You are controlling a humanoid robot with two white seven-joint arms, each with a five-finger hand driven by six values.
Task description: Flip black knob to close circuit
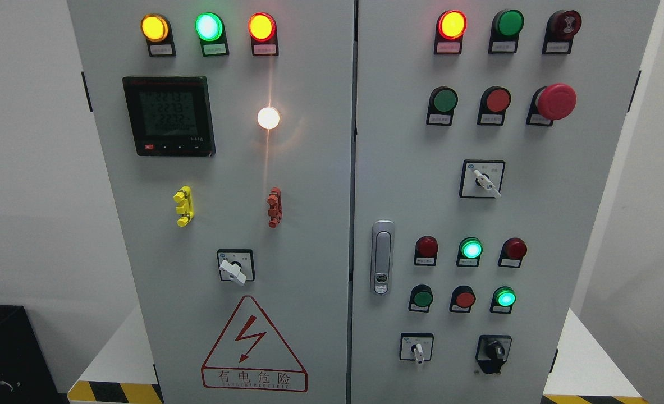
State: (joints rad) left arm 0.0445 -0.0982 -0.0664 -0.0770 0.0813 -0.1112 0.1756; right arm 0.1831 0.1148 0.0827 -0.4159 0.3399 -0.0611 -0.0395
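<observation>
Eyes on the black knob (494, 350), low on the right-hand door of the cabinet (309, 168), last control in the bottom row. Its grip bar sits roughly upright in a black housing, nothing touching it. Just to its left is a white-handled selector (417, 350), and above the pair two rows of small round lamps, with two lit green ones (504, 297) nearest the knob.

No hand of mine shows anywhere in the head view, left or right, so I can't tell how the fingers are set, and I can't place them relative to the knob beyond saying they're somewhere outside the picture.

My read: the step hasn't started. I'd bring the right arm up from the lower right, since the knob sits on that side, close to the door's right edge. I want thumb and fingertips pinching the raised bar across its flat sides, then a clean twist about the knob's own axis, no pushing into the door. The risk is brushing that white selector to the left or the lamp buttons above, so I'd approach square to the panel. The door handle (382, 257) further left is well clear.
</observation>
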